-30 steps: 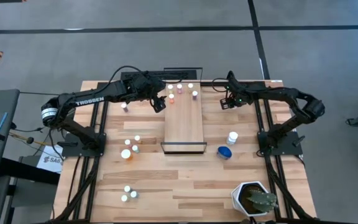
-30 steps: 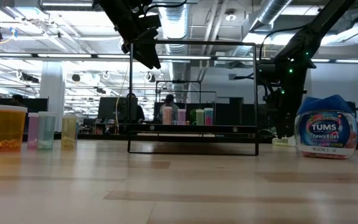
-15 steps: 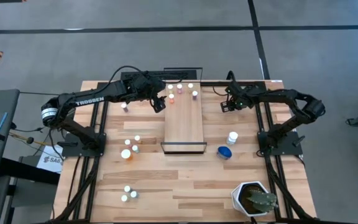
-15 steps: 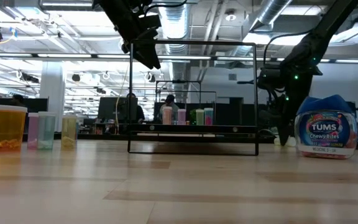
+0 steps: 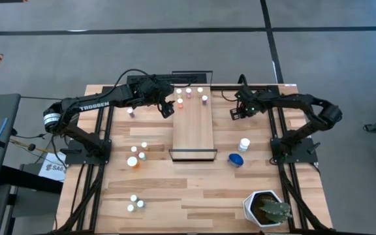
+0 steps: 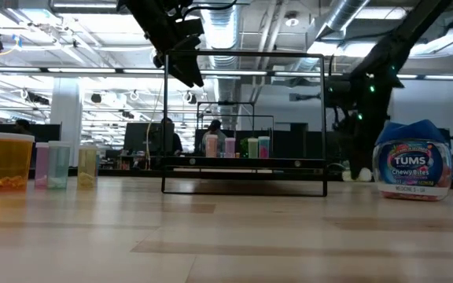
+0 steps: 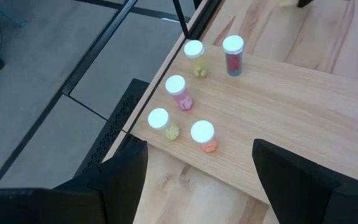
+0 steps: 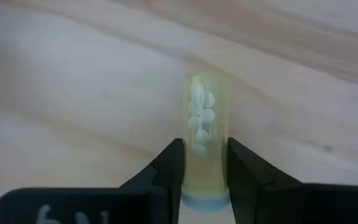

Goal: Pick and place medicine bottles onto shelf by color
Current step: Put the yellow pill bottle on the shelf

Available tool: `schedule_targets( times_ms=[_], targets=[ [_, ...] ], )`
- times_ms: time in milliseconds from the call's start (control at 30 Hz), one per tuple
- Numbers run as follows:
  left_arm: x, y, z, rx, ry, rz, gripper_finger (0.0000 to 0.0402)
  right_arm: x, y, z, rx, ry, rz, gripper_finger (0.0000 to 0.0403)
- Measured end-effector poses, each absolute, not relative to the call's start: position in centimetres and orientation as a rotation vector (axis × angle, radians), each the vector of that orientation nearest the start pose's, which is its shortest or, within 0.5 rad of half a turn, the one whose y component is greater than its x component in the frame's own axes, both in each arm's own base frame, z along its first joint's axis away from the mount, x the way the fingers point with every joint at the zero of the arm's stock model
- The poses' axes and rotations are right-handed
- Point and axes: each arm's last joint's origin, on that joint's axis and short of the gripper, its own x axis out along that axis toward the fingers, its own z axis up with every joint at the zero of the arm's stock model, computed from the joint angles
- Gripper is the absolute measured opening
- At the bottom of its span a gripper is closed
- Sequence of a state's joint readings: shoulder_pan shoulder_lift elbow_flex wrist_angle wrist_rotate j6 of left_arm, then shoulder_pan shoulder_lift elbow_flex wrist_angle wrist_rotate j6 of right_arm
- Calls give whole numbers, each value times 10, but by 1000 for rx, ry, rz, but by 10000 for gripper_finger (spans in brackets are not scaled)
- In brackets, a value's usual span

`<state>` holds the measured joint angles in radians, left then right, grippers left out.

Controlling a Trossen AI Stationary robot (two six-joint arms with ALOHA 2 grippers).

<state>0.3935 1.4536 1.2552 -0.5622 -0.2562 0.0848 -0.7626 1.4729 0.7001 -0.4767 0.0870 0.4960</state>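
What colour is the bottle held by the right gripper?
Pale yellow bottle with white pills inside, best seen in the right wrist view.

The high view looks straight down on the whole counter (image 5: 194,196). The low view sits at counter height, facing level toward 12 o'clock; both share the shelf (image 5: 194,130). The left wrist view looks down on the shelf's far end, the right wrist very close on 1 bottle (image 8: 204,124).

Bright overhead light; blurred right wrist view.
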Motion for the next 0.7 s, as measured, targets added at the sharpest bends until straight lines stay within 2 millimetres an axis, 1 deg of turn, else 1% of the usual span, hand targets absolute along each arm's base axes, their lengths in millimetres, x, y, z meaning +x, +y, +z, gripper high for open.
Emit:
schedule_targets(
  times_ms=[133,233,333,400,533,700],
  targets=[
    [286,125,311,5,779,537,279,182,-159,170,785,1047,-966,126],
    [290,123,314,-26,712,432,279,189,-147,194,743,1032,-913,129],
    [296,119,320,-22,631,309,279,193,-132,219,701,1004,-849,125],
    [301,116,324,6,579,235,279,196,-120,237,688,967,-790,123],
    [309,103,330,85,492,90,279,202,-96,272,713,857,-607,122],
    [319,82,338,210,400,-16,279,215,-70,312,701,739,-420,125]
  ],
)
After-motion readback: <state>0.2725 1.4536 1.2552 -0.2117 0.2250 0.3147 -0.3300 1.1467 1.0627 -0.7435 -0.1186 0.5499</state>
